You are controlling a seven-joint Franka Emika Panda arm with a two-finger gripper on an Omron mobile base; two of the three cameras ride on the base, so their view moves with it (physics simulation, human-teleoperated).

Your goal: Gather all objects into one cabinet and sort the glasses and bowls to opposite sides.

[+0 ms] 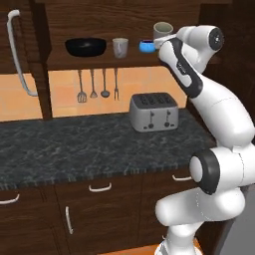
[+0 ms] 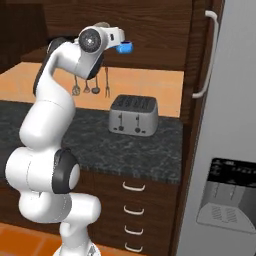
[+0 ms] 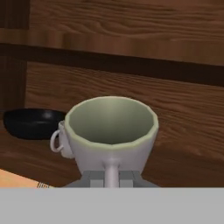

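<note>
My gripper [image 3: 112,173] is shut on the handle of a pale grey-beige mug [image 3: 111,127], held upright with its mouth towards the hand camera. In the left base view this mug [image 1: 163,30] hangs above the right end of the open dark brown cabinet [image 1: 99,19], just over the small blue bowl [image 1: 146,46]. On the cabinet floor stand the wide black bowl [image 1: 85,47] at the left and a second mug [image 1: 120,48] in the middle. The second mug [image 3: 61,142] peeks out behind the held one, with the black bowl [image 3: 31,123] further left. The blue bowl [image 2: 124,47] sits beside my wrist.
The cabinet door with its curved white handle [image 1: 17,55] stands open at the left. A silver toaster [image 1: 153,112] sits on the dark stone counter [image 1: 74,144] below, with utensils [image 1: 97,84] hanging on the wall. A grey fridge [image 2: 225,150] stands to the right.
</note>
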